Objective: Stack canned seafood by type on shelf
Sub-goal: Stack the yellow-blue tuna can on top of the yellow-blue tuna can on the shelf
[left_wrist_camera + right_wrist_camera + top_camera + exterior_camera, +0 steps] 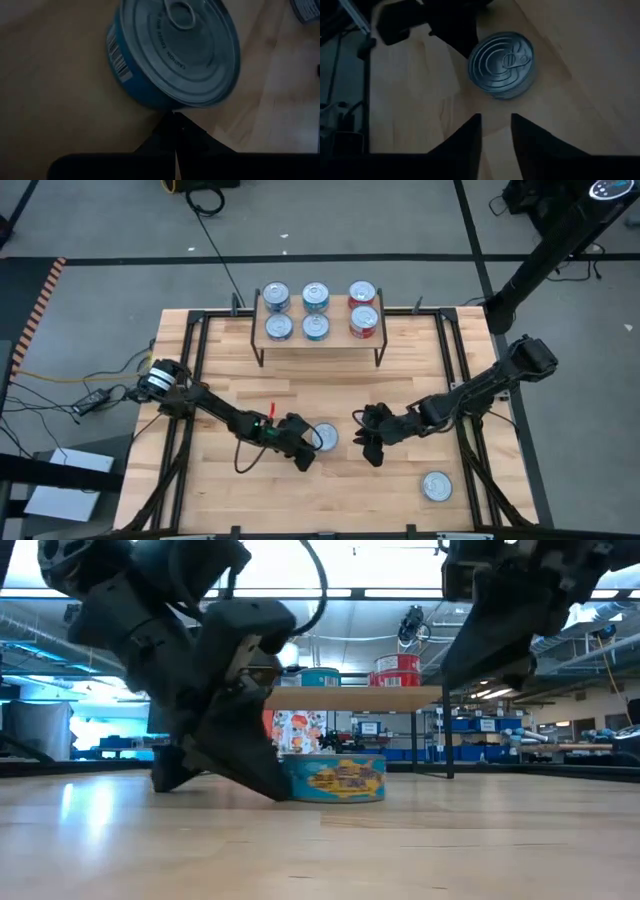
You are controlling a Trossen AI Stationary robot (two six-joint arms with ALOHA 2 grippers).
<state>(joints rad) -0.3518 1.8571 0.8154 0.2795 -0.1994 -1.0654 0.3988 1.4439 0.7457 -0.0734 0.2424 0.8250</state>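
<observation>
- We see the shelf (320,340), a light board on black legs, at the table's far edge, its long axis running left to right, bearing six tins.
- We see the teal-sided tin (324,437) upright at mid-table; the low and left wrist views show its label.
- Left gripper (304,452), fingers pressed together, touches it.
- Right gripper (366,436) hovers just right of it, fingers parted, empty.

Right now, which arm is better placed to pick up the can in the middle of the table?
Probably the right. The right gripper faces the middle can with open fingers and a clear gap. The left gripper is shut, its closed tips right against the can's side, so it would need to back off and open first.
</observation>
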